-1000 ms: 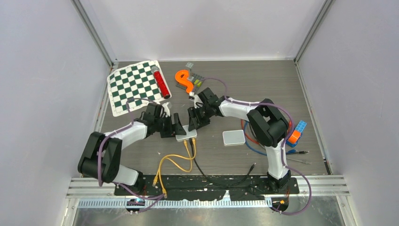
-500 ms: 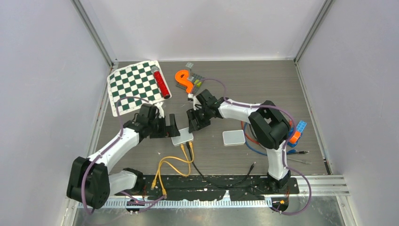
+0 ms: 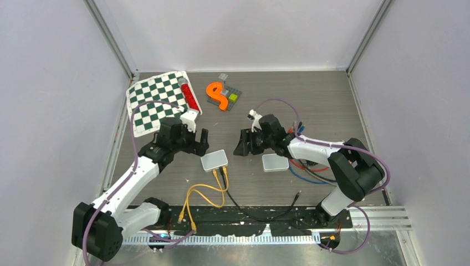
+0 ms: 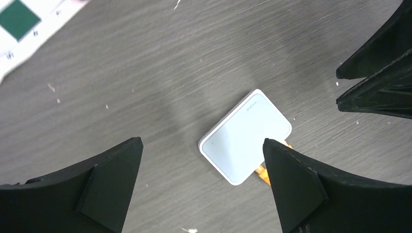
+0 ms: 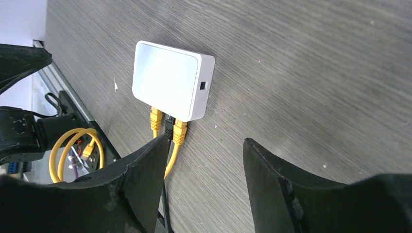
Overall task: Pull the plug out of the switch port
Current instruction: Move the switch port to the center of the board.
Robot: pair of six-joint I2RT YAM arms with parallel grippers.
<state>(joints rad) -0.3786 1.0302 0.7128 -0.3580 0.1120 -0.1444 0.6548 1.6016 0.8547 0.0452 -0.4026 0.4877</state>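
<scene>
Top, left-wrist and right-wrist views. The white switch [image 3: 214, 160] [image 4: 245, 136] [image 5: 170, 85] lies flat on the desk [image 3: 310, 100], between the two arms. Three plugs are seated in its near edge: two yellow plugs [image 5: 155, 118] with a black plug [image 5: 168, 127] between them. Their yellow cables [image 3: 202, 194] and black cable [image 3: 260, 213] run toward the arm bases. The left arm [image 3: 138, 172] holds its jaws above the switch's left side, spread fully wide and gripping nothing. The right arm [image 3: 310, 149] holds its jaws to the right of the switch, clear of it, parted and empty. A second white box [image 3: 275, 162] lies just beside the right jaws. A checkered mat [image 3: 158, 102] lies at the far left.
</scene>
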